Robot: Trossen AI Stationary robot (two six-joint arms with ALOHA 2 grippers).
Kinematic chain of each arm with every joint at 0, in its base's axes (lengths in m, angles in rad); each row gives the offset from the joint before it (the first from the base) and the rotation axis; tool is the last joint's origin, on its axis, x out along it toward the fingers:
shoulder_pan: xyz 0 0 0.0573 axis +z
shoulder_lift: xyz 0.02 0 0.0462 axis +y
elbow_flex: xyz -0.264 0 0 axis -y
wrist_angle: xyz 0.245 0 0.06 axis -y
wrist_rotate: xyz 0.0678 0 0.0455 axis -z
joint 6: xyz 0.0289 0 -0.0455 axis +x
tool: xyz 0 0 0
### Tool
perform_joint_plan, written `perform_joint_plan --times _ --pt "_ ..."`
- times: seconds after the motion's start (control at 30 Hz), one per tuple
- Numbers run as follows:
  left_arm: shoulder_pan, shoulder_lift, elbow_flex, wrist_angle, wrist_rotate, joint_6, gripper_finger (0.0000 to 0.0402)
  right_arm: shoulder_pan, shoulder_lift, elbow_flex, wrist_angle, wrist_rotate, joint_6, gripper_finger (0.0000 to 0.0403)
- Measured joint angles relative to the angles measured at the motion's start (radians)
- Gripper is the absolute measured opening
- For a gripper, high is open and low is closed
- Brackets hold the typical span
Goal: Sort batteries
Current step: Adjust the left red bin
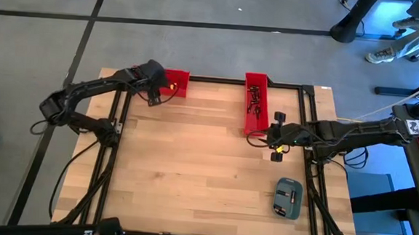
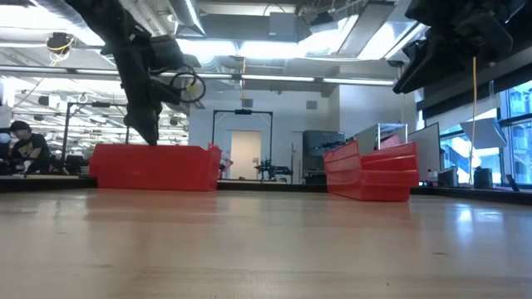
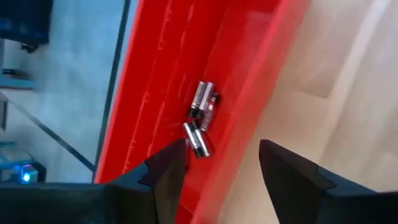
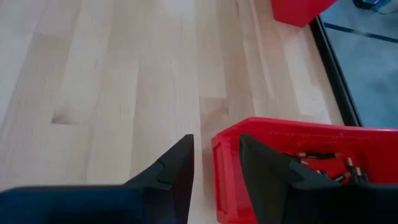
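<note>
About five small batteries (image 3: 200, 118), dark with silvery ends, lie on the floor of the left red bin (image 1: 175, 81) at the table's far edge. My left gripper (image 3: 221, 163) is open and empty, above that bin's near wall, and it also shows in the high view (image 1: 152, 93). Several more batteries (image 4: 323, 163) lie in the right red bin (image 1: 255, 106). My right gripper (image 4: 216, 149) is open and empty, just off that bin's near end, and it also shows in the high view (image 1: 275, 136).
A grey-blue rounded case (image 1: 288, 197) lies near the table's near right corner. A black frame rail (image 1: 219, 80) runs along the table's far edge and down both sides. Bare wood (image 1: 192, 167) lies between the bins and the near edge. A person (image 2: 25, 148) sits far behind the table.
</note>
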Motion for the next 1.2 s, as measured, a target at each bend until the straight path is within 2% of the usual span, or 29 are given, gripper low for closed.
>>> perform_joint_plan --times 0.3,0.53,0.63,0.8,1.07,1.2 --pt "0.077 0.085 -0.05 0.032 0.029 0.062 0.017 0.0 0.0 0.0 0.027 0.0 0.004 0.0128" --pt "0.042 0.095 -0.044 0.018 0.033 -0.025 0.0085 0.0 0.0 0.0 0.066 0.0 -0.017 0.0128" --pt "0.013 0.095 -0.022 -0.012 0.07 -0.064 0.0046 -0.001 0.0 0.0 0.072 0.0 -0.026 0.0128" --pt "-0.046 0.095 0.031 -0.035 0.109 -0.145 0.0006 -0.001 0.0 0.0 0.071 0.001 -0.031 0.0128" --pt "-0.113 0.093 0.08 -0.035 0.253 -0.483 0.0003 -0.001 0.0 0.0 0.071 0.002 -0.031 0.0128" --pt "-0.153 0.094 0.08 -0.036 0.277 -0.699 0.0004 -0.001 0.0 0.0 0.07 0.002 -0.031 0.0128"
